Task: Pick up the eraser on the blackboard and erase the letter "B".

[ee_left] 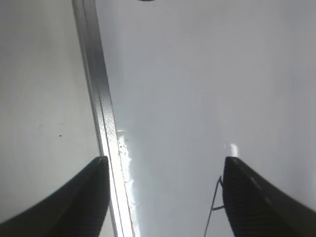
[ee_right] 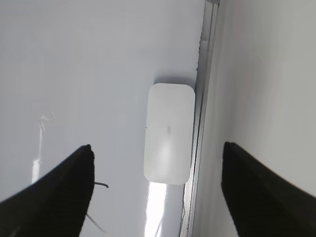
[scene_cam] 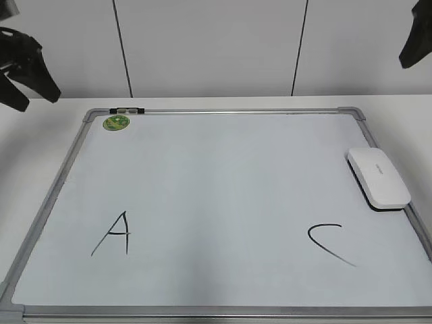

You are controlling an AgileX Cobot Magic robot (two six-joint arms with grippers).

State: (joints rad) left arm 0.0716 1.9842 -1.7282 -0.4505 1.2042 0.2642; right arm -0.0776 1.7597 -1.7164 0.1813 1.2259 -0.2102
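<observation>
The blackboard [scene_cam: 223,169] is a white board in a grey frame, lying flat on the table. The white eraser [scene_cam: 378,177] lies on it against the right frame; it also shows in the right wrist view [ee_right: 169,133]. No letter "B" shows on the board: the space between the black "A" [scene_cam: 113,234] and the black "C" [scene_cam: 329,243] is bare. My left gripper [ee_left: 163,197] is open and empty above the board's left frame. My right gripper [ee_right: 157,190] is open and empty, high above the eraser. Both show only as dark tips at the exterior view's upper corners [scene_cam: 23,71] [scene_cam: 415,40].
A round green sticker [scene_cam: 116,123] and a small black clip [scene_cam: 127,110] sit at the board's far left corner. White table surface [scene_cam: 40,121] surrounds the board, with a white panelled wall [scene_cam: 209,47] behind.
</observation>
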